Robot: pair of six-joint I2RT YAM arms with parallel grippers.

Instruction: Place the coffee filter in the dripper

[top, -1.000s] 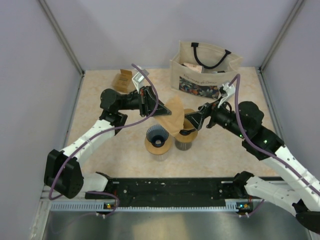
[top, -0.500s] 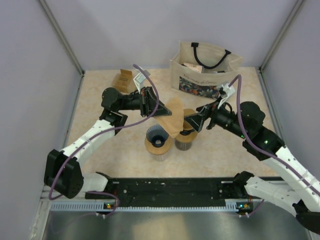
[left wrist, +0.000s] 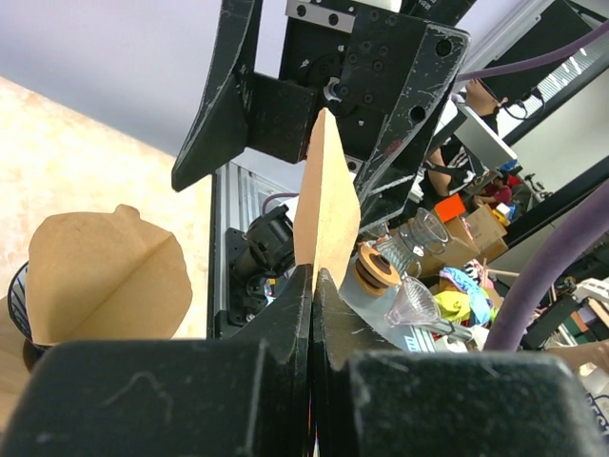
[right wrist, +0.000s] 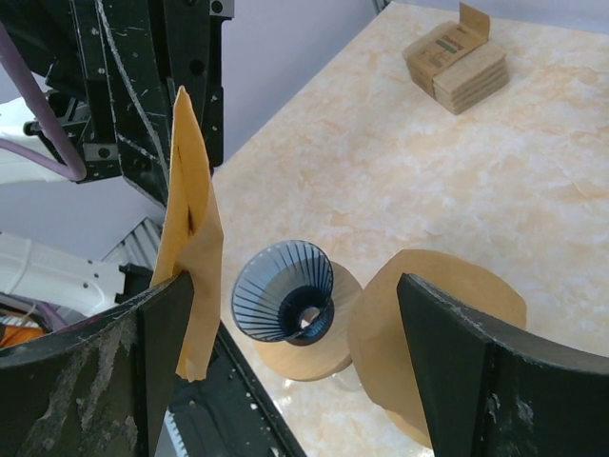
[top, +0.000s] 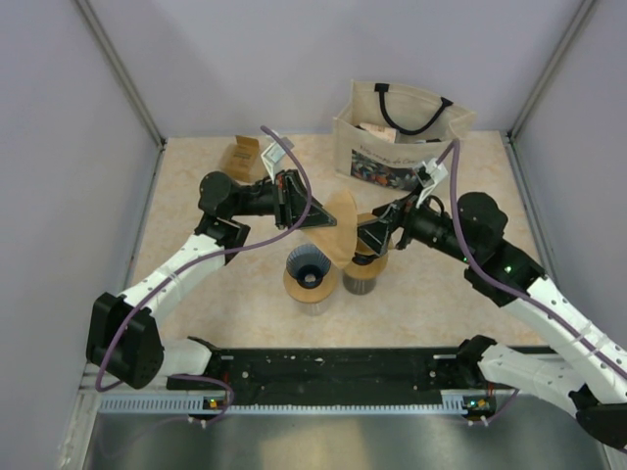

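Nearest us on the worktop point(top: 431, 294), the empty dripper point(top: 309, 271) stands mouth up, ready to receive. Just above and behind it, our left claw point(top: 316, 219) is clamped on the folded coffee filter point(top: 339, 227). It holds the filter edge-on, probably so our right claw point(top: 369, 236), jaws spread wide beside it, can open it.

- The dripper point(top: 310, 266) stood near the middle of the table point(top: 216, 294).
- A second vessel point(top: 361, 279) stood just right of it, with another filter point(right wrist: 376, 328) on top.
- The coffee filter point(top: 339, 230) hung above, between both.
- Behind stood a tote bag point(top: 397, 147) at right and a cardboard pack point(top: 240, 155) at left.
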